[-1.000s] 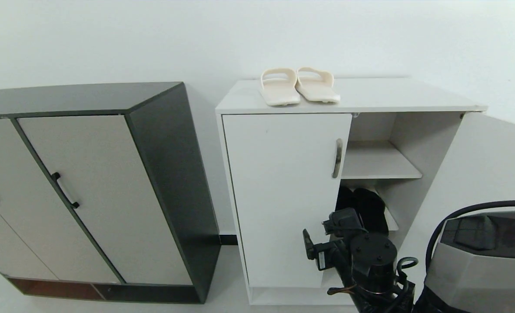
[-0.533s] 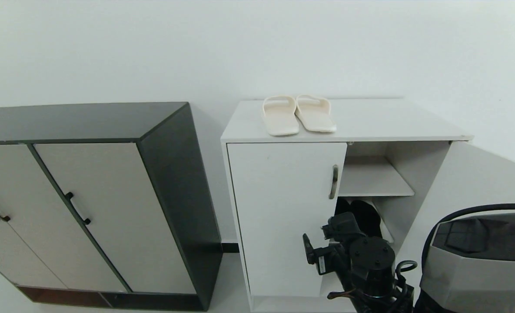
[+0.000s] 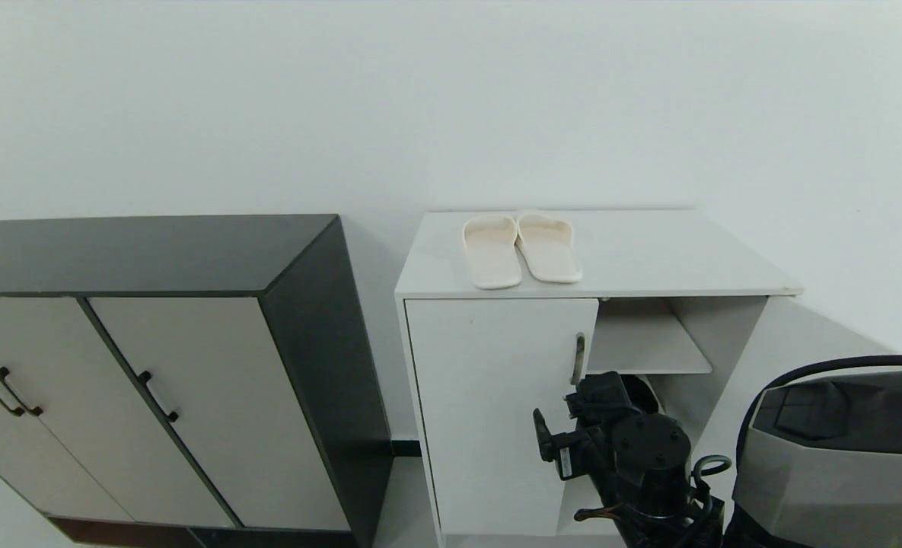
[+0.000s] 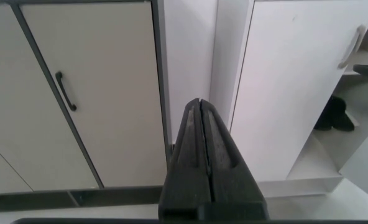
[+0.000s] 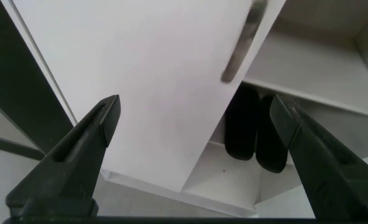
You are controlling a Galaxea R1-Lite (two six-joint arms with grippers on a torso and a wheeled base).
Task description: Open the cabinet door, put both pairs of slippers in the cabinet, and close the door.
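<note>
The head view is tilting up toward the cream slippers (image 3: 521, 247) atop the white cabinet (image 3: 671, 259), probably the next pair to go in. The right gripper (image 5: 195, 106) is gaping wide and empty, and the left gripper (image 4: 200, 104) is pinching closed on nothing.

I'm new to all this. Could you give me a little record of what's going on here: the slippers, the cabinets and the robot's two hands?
cream slippers: side by side on top of the white cabinet
black slippers: inside the white cabinet, on its lower shelf
white cabinet: left door shut, right half open
dark cabinet: left of the white one, all visible doors shut
right gripper: fingers open, in front of the shut door, near its handle
left gripper: fingers shut, holding nothing
</note>
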